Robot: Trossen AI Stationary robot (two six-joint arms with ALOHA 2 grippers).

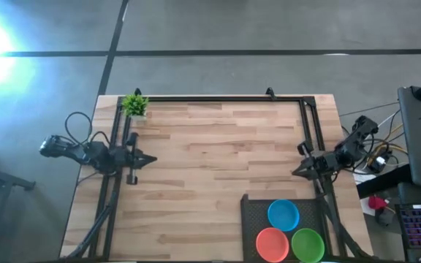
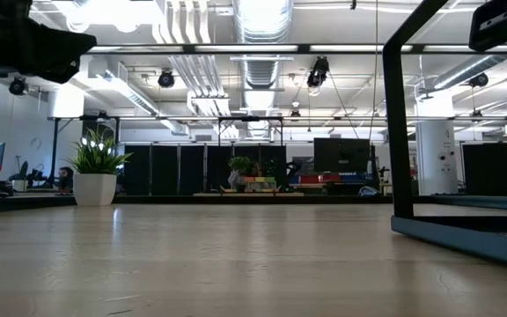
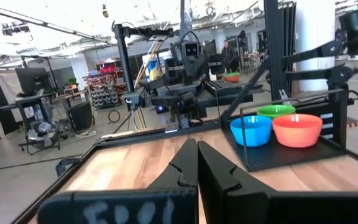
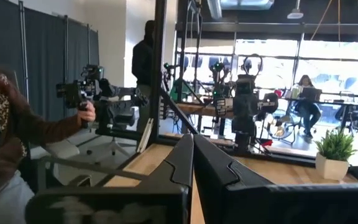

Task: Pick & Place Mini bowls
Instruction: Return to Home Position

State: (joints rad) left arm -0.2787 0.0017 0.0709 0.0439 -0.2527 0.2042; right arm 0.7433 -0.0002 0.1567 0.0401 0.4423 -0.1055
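Three mini bowls show: a blue one [image 1: 283,214], an orange one [image 1: 272,244] and a green one [image 1: 308,245]. They sit side by side in a dark tray [image 1: 254,212] at the table's near right corner. The left wrist view shows the blue [image 3: 251,129], green [image 3: 275,112] and orange [image 3: 297,129] bowls from the side; whether each is a stack, I cannot tell. My left gripper [image 1: 150,158] hovers shut over the table's left side, far from the bowls; its fingers [image 3: 196,152] are closed together. My right gripper [image 1: 295,172] hovers shut just beyond the tray's far edge, with its fingers [image 4: 192,142] closed.
A small potted plant [image 1: 134,106] stands at the far left corner and also shows in the low view [image 2: 95,172]. A black frame [image 1: 218,98] runs along the far edge and both sides. A person [image 4: 5,124] holding a device stands beyond the table's near edge.
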